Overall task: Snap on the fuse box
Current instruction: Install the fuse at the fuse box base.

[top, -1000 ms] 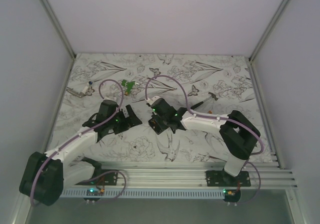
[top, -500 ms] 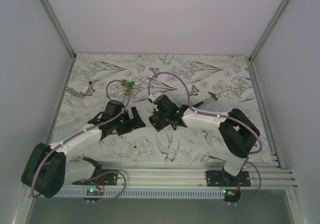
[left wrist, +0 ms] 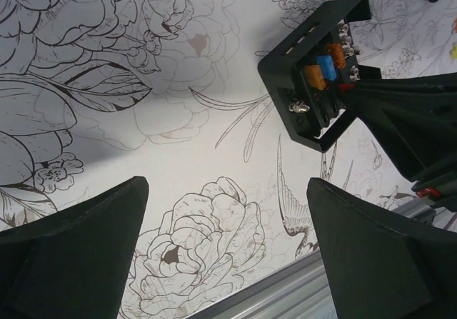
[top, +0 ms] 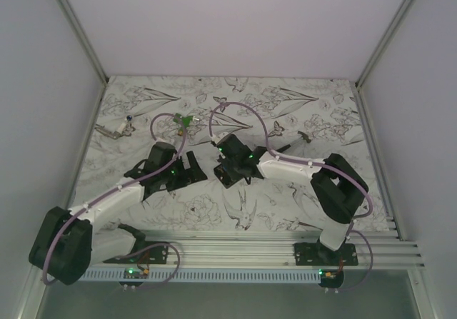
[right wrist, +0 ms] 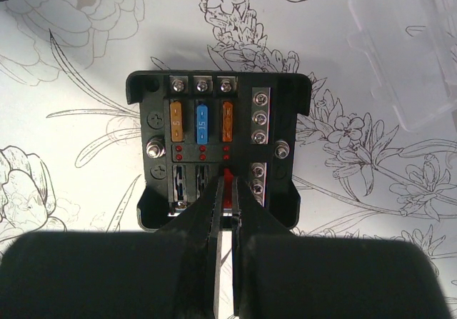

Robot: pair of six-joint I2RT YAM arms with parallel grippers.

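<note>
**Right gripper nearly closed over the open fuse box**

Our right gripper (right wrist: 227, 182) has its fingers almost together, tips down in the lower middle of the fuse box (right wrist: 153, 165). A red sliver shows between them, and we cannot tell whether it is gripped. The box sits on the flowered table (right wrist: 64, 83), holding two orange fuses (right wrist: 177, 121) and a blue fuse (right wrist: 202, 125). A clear cover (right wrist: 403, 55), cut off at the picture's edge, lies nearby. Our left gripper (left wrist: 228, 190) gapes wide, empty.
</note>
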